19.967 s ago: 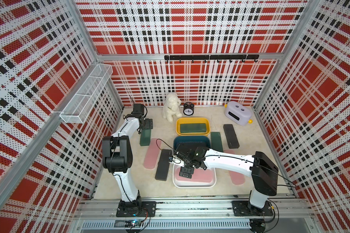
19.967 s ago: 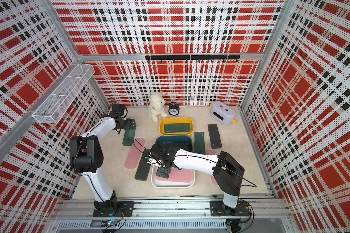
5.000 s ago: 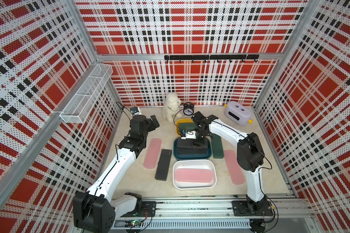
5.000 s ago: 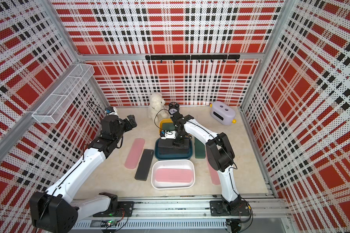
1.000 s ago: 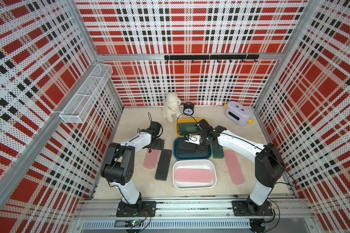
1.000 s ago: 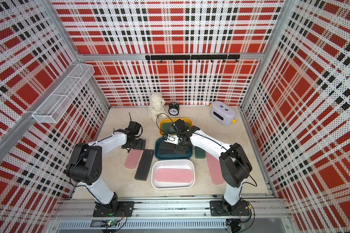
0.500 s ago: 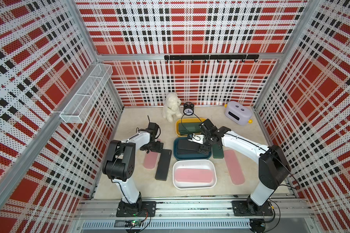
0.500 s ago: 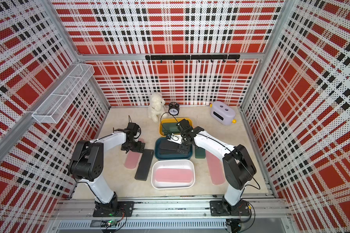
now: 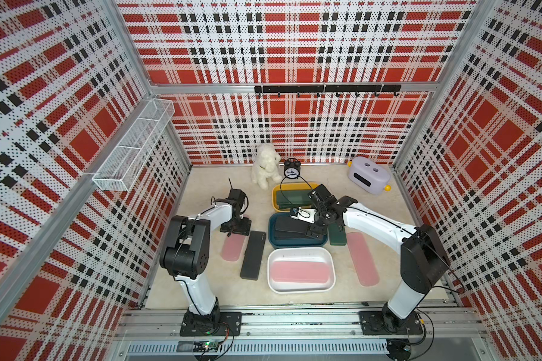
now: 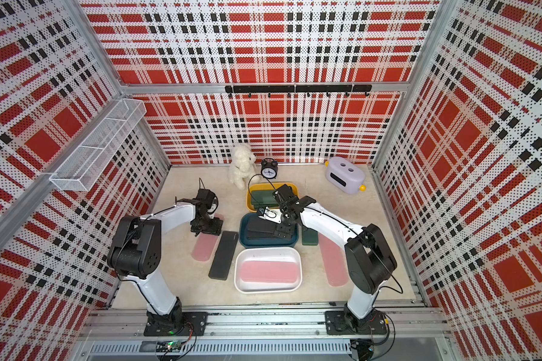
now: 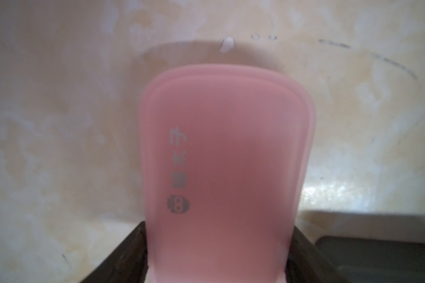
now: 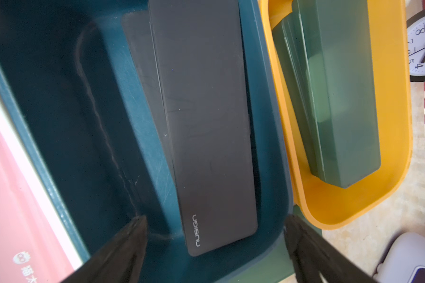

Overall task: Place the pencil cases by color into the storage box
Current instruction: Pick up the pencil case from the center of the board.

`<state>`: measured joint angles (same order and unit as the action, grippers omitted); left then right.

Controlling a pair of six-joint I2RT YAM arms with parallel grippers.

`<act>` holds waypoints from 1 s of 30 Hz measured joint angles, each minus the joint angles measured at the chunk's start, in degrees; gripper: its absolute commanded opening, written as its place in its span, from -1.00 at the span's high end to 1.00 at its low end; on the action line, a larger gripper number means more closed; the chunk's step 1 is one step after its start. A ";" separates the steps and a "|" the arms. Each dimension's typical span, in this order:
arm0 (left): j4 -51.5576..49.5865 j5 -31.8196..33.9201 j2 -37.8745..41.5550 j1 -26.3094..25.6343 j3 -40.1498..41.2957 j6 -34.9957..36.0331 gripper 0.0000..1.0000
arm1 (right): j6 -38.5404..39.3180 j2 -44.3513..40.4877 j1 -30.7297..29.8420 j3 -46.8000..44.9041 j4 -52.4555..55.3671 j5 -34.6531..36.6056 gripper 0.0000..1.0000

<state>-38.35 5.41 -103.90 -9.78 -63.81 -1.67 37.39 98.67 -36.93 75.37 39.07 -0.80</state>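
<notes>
Bright, even light — the pink pencil case (image 11: 219, 171) blurs close up.

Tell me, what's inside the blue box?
The blue box holds two black pencil cases, one lying partly on the other. Only a strip of the lower one shows; the rest is covered.

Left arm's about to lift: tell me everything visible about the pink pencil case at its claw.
The pink pencil case is long, flat, round-cornered, matte plastic, closed, with grey printed characters and a face logo. It lies flat on the beige table beside a black case; the left claw grips its long edges near the far end.
</notes>
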 measured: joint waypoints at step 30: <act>-1.11 14.67 20.70 -19.69 -7.37 -3.37 -0.38 | -18.97 -16.87 11.10 -11.96 -12.24 3.28 -0.88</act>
<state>-39.46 20.08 -83.20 -29.47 -71.18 -5.04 18.41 81.80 -25.82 63.42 26.83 2.48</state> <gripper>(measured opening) 0.777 0.938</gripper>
